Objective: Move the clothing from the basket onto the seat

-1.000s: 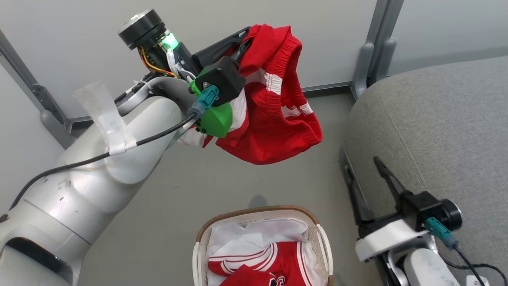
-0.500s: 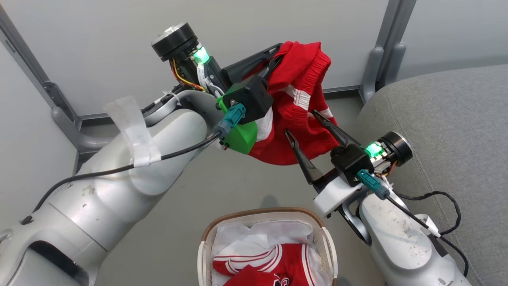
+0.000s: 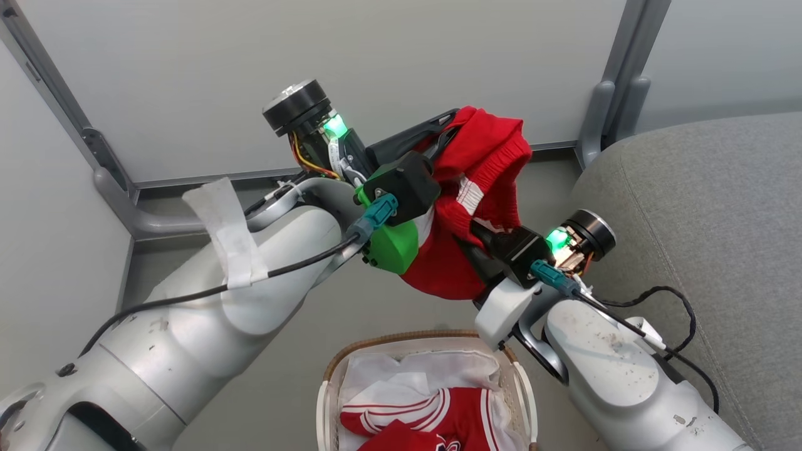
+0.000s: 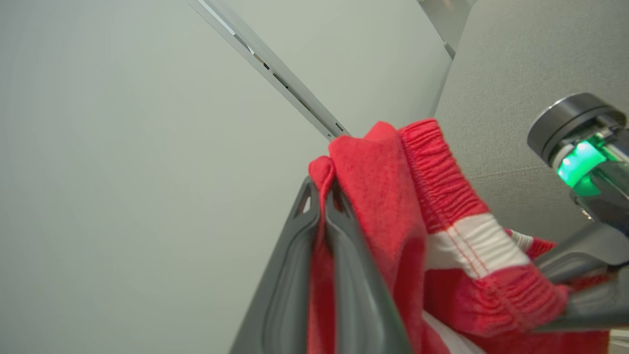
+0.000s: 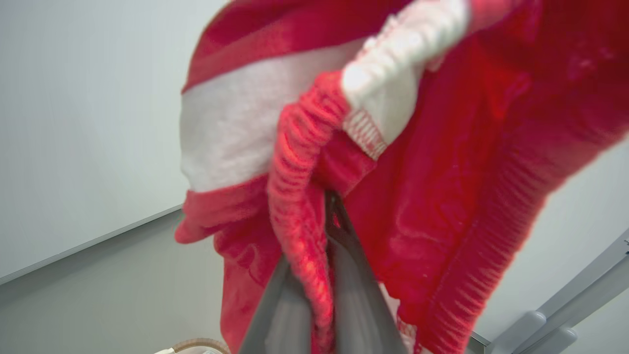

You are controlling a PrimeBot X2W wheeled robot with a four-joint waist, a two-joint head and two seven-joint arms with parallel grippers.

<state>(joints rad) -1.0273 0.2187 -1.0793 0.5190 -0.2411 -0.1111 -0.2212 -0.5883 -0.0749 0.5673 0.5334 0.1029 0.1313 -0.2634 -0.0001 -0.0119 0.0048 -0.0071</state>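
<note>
Shorts (image 3: 482, 150) hang in mid-air, clear of the basket (image 3: 401, 341), which sits at 6 o'clock below them. Seat (image 3: 702, 207) lies at 3 o'clock, near.

Left gripper (image 4: 322, 191): jaws together, pinching a fold at the top edge. Right gripper (image 5: 330, 216): jaws clamped on the ribbed waistband, lower down. 2 grips on 1 garment.

Risks, as I judge them:
- Arms drawing apart could stretch the cloth or pull 1 pinch loose.
- The left bite looks thin. A slip mid-swing would drop the shorts onto the floor (image 3: 376, 313), short of the seat.

Jersey (image 3: 451, 413) lies in the basket, still left to move.
</note>
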